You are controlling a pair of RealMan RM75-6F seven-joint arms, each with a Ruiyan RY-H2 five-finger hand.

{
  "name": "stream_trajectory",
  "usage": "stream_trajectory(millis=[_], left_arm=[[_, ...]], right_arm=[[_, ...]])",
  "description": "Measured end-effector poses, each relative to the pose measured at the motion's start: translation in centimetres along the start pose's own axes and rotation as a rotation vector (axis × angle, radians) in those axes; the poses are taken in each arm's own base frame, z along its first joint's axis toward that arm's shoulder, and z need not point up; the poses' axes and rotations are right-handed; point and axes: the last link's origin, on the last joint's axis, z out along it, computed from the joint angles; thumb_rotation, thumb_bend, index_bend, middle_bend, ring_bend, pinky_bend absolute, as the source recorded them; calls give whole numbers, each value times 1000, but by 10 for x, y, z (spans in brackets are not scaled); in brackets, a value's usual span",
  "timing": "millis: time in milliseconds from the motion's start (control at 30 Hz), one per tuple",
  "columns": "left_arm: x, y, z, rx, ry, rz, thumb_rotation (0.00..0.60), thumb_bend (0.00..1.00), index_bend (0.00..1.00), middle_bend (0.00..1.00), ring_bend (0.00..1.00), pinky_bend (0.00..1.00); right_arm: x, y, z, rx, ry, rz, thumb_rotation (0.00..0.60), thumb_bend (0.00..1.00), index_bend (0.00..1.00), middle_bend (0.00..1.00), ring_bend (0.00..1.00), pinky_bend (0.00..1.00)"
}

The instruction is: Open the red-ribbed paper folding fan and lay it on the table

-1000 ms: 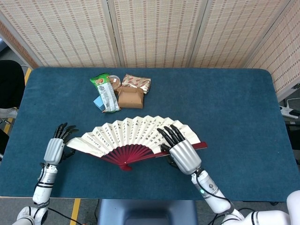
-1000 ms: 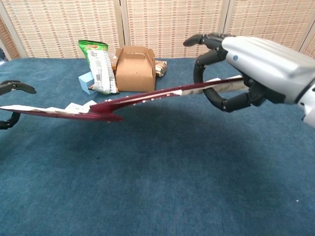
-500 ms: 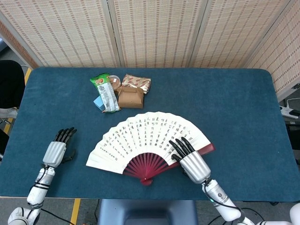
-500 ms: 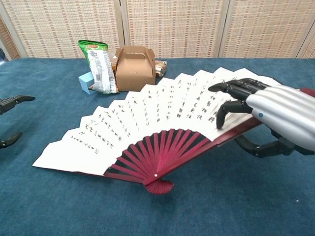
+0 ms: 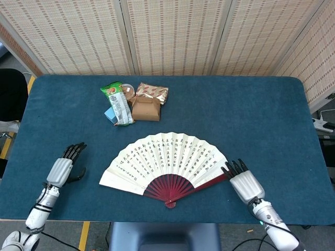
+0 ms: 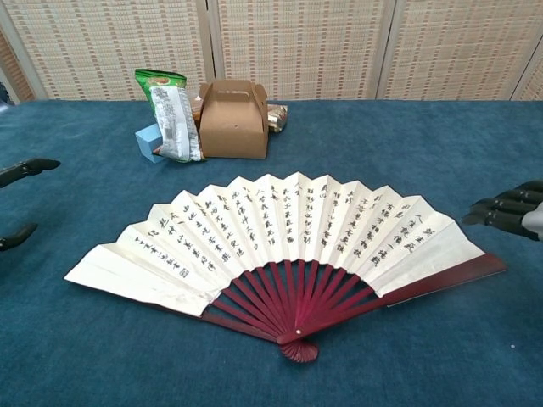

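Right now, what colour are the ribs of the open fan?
Dark red ribs, below cream paper with black writing; clearest in the chest view.

Fan (image 5: 166, 163) spread flat on table (image 5: 261, 115)

I am working in what looks like a lab or test room. A blue-covered table (image 5: 251, 120) is sitting before woven folding screens (image 5: 172, 36), with floor tape (image 5: 84, 235) showing.

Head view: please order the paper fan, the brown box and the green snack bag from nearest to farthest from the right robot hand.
1. Paper fan, just left of the right robot hand.
2. Brown box, far side.
3. Green snack bag, left of the box.
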Motion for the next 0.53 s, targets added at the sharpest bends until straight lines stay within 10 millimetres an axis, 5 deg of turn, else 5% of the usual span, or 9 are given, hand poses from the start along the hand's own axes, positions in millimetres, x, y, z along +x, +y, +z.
stream_trajectory(millis=[167,300,433,533], left_arm=[[14,11,-16,-38,-23,-60,600,450,0,0,0,0],[34,25,-41,-46,-36,-49,600,452,0,0,0,0],[60,41,-73,-35,37,90,600,452,0,0,0,0],[86,42,-93,-28,131,245,600,441,0,0,0,0]], right_arm=[[5,20,-22,-68,92,142,600,47,0,0,0,0],[1,50,-59,-211,242,267,600,51,0,0,0,0],[-14,84,-105,-359,361,322,600,53,0,0,0,0],[-17,101,-122,-397,413,360,600,53,0,0,0,0]])
